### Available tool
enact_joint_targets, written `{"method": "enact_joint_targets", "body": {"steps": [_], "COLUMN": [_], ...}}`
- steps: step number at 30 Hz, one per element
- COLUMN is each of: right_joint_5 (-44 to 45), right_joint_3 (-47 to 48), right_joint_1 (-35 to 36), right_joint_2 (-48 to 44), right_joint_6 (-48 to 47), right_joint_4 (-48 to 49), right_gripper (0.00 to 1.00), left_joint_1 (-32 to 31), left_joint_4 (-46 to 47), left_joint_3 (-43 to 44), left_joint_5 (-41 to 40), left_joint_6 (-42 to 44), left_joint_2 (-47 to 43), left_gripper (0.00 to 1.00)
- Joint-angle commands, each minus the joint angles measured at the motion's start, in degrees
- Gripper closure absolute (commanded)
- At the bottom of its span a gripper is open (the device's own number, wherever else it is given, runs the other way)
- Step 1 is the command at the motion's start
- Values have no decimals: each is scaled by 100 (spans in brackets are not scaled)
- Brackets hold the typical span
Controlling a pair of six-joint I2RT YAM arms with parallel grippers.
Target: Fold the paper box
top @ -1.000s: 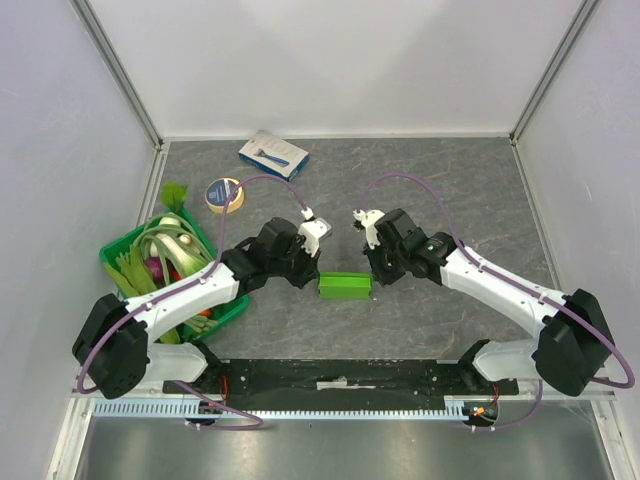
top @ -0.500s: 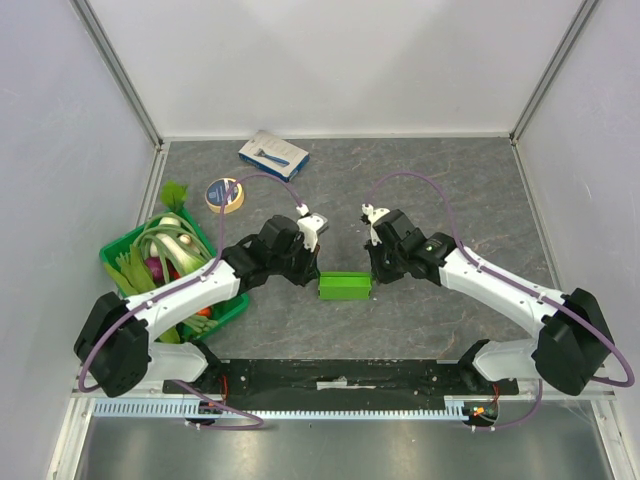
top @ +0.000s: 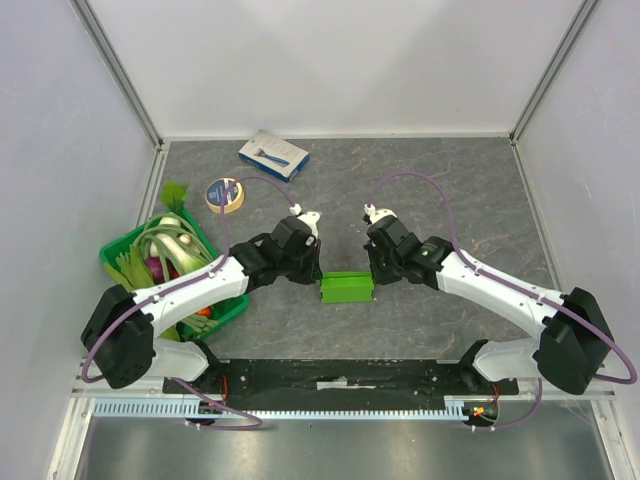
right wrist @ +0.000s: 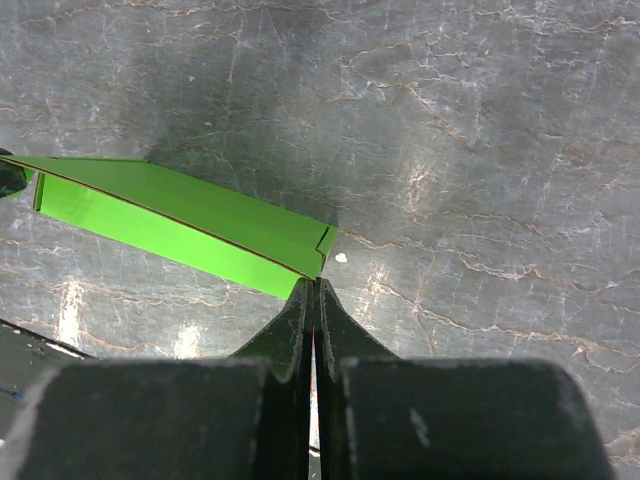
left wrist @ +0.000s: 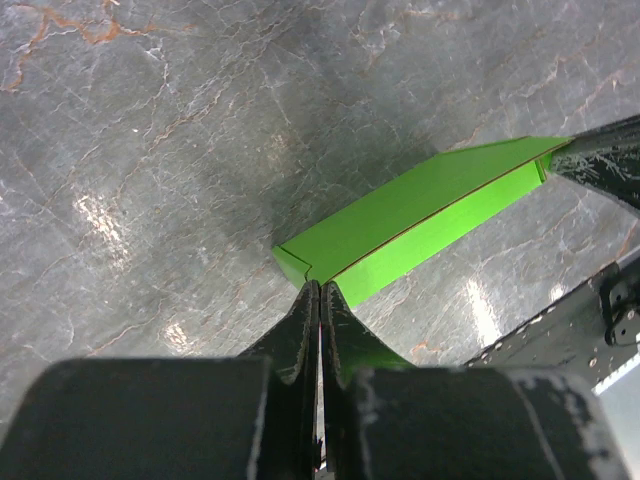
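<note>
box spot: your paper box point(top: 346, 289) sits on the counter point(top: 450, 190) right between both sets of jaws.
left jaws: shut, tips touching one end corner.
right jaws: shut too, tips at the other end.
top view only: long axis runs straight from left jaws to right jaws.
wrist views only: lengthwise seam, plus a notch by each set of tips.

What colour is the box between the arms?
The box is plain lime green; the left wrist view shows it best.
</note>
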Motion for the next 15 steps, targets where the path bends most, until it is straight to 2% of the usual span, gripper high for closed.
{"method": "enact_joint_targets", "body": {"steps": [1,10,15], "right_joint_5": [-121,-7,55], "right_joint_3": [-34,-166,-227], "right_joint_1": [183,394,464], "right_joint_2": [-137,-198,-225], "right_joint_6": [450,635,706], "right_joint_4": [335,449,493], "right_gripper": [100,100,100], "left_joint_1": [-361,-625,-897], "left_joint_4": [217,-197,-390], "left_joint_3": [370,739,924], "left_joint_5": [-631,-1422,-1853], "left_joint_6": [-1099,-2075,-2305], "left_joint_2": [140,386,579], "left_gripper": [98,98,98]}}
